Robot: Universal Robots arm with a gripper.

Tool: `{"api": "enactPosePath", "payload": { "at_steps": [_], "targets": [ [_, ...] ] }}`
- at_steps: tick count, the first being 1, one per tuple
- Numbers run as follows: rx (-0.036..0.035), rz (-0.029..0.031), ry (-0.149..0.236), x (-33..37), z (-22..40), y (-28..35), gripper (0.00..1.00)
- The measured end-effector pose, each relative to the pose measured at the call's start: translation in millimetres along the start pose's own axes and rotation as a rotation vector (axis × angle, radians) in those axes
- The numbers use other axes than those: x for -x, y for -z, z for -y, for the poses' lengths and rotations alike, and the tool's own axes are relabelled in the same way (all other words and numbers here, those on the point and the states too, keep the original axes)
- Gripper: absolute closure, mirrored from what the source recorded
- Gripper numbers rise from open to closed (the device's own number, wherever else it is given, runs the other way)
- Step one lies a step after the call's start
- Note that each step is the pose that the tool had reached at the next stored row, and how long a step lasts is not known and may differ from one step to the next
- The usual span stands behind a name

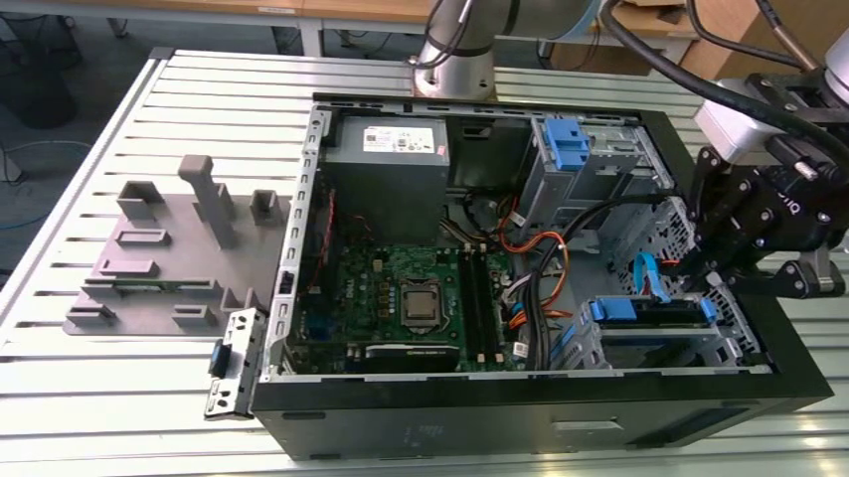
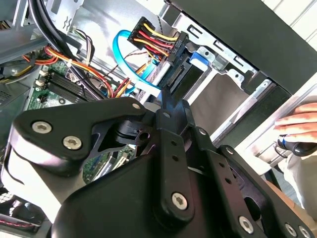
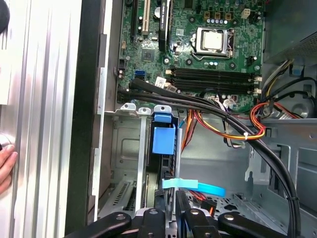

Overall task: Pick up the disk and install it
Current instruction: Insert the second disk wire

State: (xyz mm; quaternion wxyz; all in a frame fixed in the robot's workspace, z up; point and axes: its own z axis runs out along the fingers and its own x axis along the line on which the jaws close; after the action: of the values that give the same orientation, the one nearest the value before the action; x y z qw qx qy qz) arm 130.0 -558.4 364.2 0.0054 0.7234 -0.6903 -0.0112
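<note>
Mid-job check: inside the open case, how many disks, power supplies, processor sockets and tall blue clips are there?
Disk: 1
Power supply: 1
Processor socket: 1
Tall blue clip: 1
Total: 4

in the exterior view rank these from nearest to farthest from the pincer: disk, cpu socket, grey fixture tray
1. disk, in the drive cage right under the pincer.
2. cpu socket, mid-motherboard.
3. grey fixture tray, outside the case, at the exterior view's left.

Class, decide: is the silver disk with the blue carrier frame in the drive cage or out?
In: the disk sits edge-on in its bay.
</note>
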Motion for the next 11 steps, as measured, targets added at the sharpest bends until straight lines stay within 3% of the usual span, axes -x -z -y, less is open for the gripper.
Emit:
{"api": "enactPosePath", "payload": {
  "at_steps": [11],
  "targets": [
    [0.0000,0.0001,0.000,0.0,0.0,1.8,0.76]
  ]
}}
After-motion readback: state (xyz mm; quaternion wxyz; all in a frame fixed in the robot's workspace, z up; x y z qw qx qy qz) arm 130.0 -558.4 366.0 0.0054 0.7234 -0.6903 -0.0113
